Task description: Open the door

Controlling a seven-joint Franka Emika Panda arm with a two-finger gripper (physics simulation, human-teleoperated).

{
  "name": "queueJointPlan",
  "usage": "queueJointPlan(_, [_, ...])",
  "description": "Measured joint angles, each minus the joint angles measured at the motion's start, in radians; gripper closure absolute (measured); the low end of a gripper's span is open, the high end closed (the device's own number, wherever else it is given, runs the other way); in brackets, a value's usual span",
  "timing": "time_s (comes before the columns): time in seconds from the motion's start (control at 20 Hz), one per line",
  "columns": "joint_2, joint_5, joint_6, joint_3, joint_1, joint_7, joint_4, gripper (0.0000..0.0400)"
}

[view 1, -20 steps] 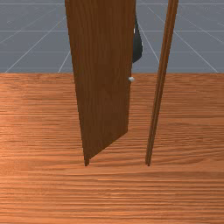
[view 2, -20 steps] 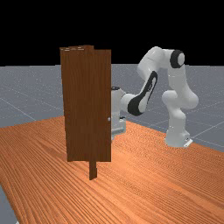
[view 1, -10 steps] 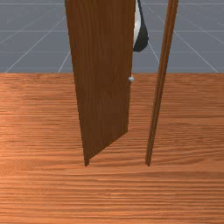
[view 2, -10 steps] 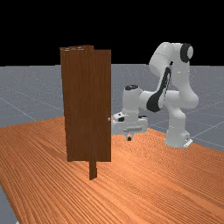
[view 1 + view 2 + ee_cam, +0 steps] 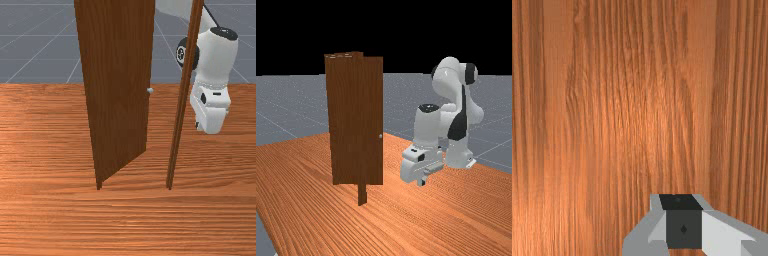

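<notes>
The door (image 5: 119,85) stood ajar at the front view's left. I couldn't tell how wide the gripper (image 5: 421,182) was; a careless sideways swing could clip the post (image 5: 175,147) or push the door shut.

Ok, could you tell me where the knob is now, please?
In the front view, the knob is at the right edge of the door, left of the narrow wooden post.

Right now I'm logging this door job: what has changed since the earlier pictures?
The white-and-grey robot arm carried its gripper away from the brown wooden door panel, toward the far view's lower right and, in the front view, right of the slim brown wooden post. The panel, its small silvery knob and the post stayed put.
</notes>
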Motion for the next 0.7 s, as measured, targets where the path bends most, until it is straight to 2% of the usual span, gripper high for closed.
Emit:
queueJointPlan(0.1, [0.211, 0.011, -0.152, -0.028, 0.008, 0.065, 0.365, 0.0400])
queueJointPlan(0.15, [0.276, -0.012, -0.220, -0.059, 0.029, 0.120, 0.480, 0.0400])
queueJointPlan(0.2, [0.252, 0.000, -0.123, -0.052, 0.014, 0.117, 0.416, 0.0400])
queueJointPlan(0.25, [0.244, -0.005, -0.099, -0.055, 0.012, 0.118, 0.397, 0.0400])
queueJointPlan(0.35, [0.193, -0.028, 0.025, -0.072, 0.000, 0.117, 0.287, 0.0400])
queueJointPlan(0.4, [0.219, 0.003, -0.118, -0.024, -0.054, -0.074, 0.359, 0.0400])
queueJointPlan(0.55, [0.157, 0.011, -0.072, -0.008, -0.158, -0.294, 0.253, 0.0400])
queueJointPlan(0.7, [0.124, 0.009, -0.039, 0.039, -0.211, -0.516, 0.193, 0.0400])
